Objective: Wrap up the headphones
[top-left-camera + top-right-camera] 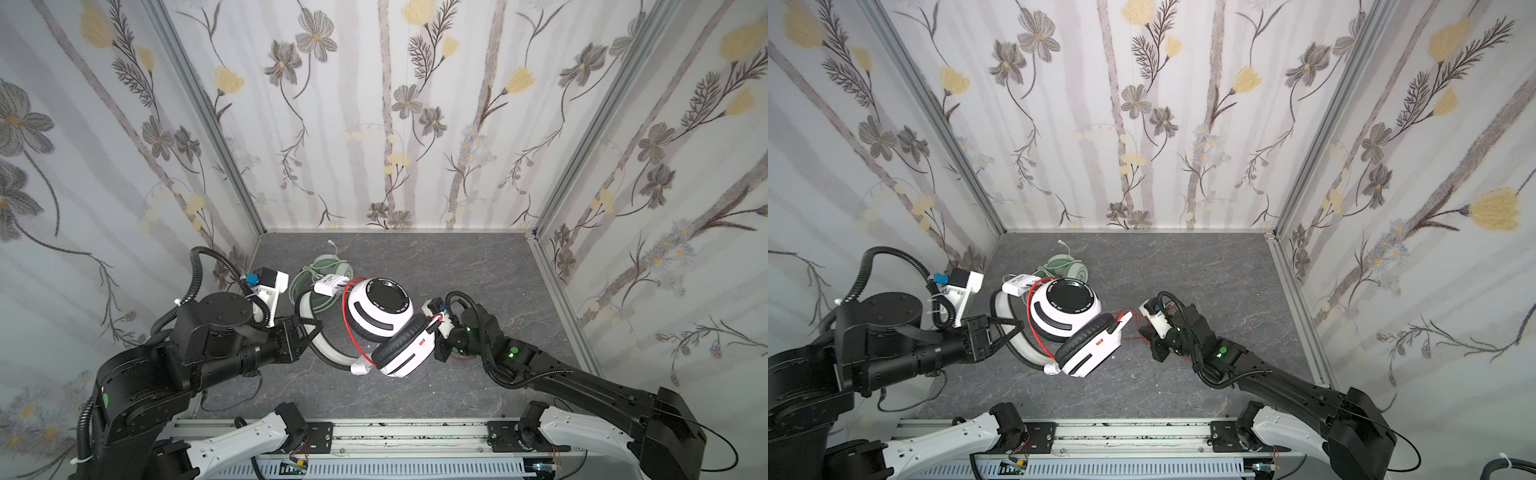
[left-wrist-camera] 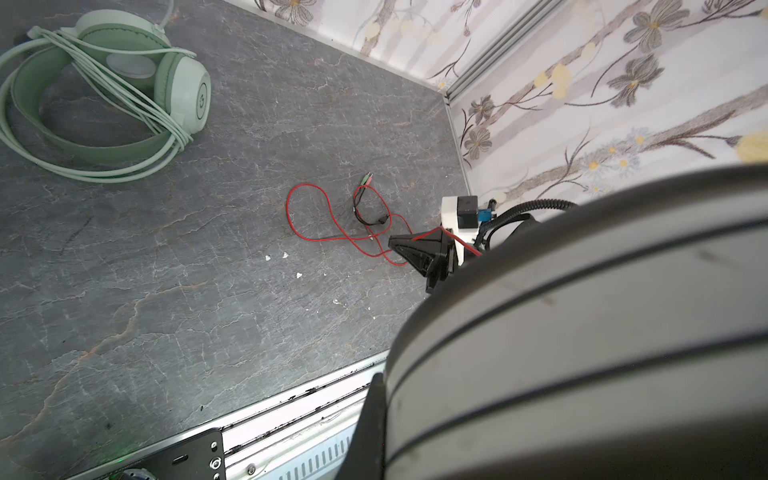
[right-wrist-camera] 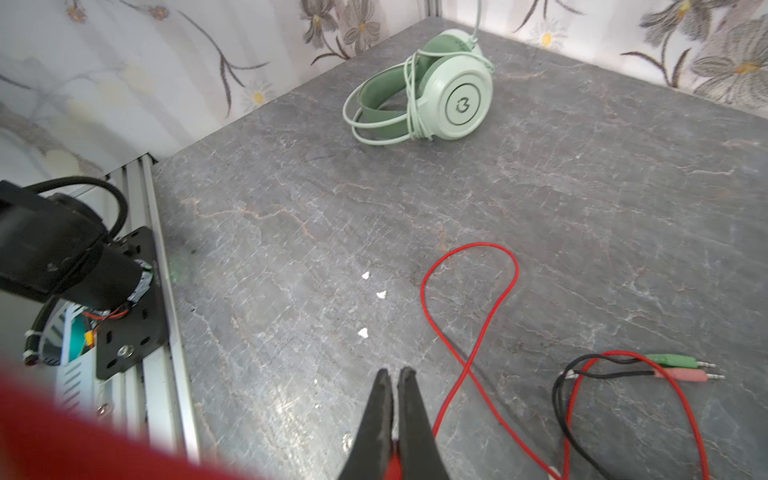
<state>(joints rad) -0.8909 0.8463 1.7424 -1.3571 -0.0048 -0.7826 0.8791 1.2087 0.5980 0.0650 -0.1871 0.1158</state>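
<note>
Two headsets for you: left fingers (image 1: 320,324) clamped shut on the white headband (image 1: 328,353) of the white-and-black headset (image 1: 380,309), held clear of the tabletop (image 1: 478,266); mint green headset (image 2: 183,95) lies behind it, own cable wound round; right fingers (image 3: 386,390) pinched shut on the red cable (image 3: 469,291)

Free: tabletop (image 1: 478,266) bare at back centre and far right side. Blocked: mint headset (image 3: 419,95) sits near the far left corner; white-and-black headset (image 1: 380,316) held up mid-scene; red cable (image 3: 469,299) loops and plugs (image 3: 673,368) litter the table beneath. Walls (image 1: 374,124) close three sides.
</note>
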